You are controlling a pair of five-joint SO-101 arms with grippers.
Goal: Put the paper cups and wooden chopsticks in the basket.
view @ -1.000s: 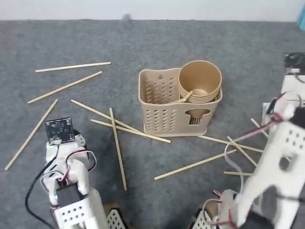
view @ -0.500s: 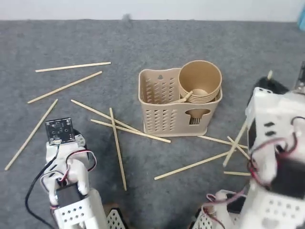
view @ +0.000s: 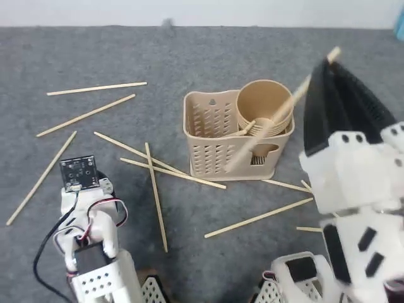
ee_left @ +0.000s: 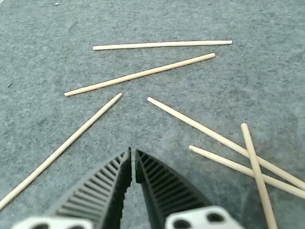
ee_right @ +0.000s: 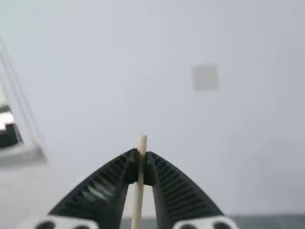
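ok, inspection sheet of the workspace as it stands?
Surface: grey carpet, nothing spilled.
Job's things: basket upright; paper cups stacked in its compartment nearer the right arm; loose chopsticks scattered on the carpet on both sides of the basket, some crossing.
Clutter: nothing seen.
Grippers: right gripper raised, shut on the held chopstick, which slants across the basket in the high view; left gripper shut, holding nothing, above the carpet near loose chopsticks.
Cables: red, black and white wires looped on the left arm, clear of the chopsticks.
Surroundings: pale wall behind the carpet.
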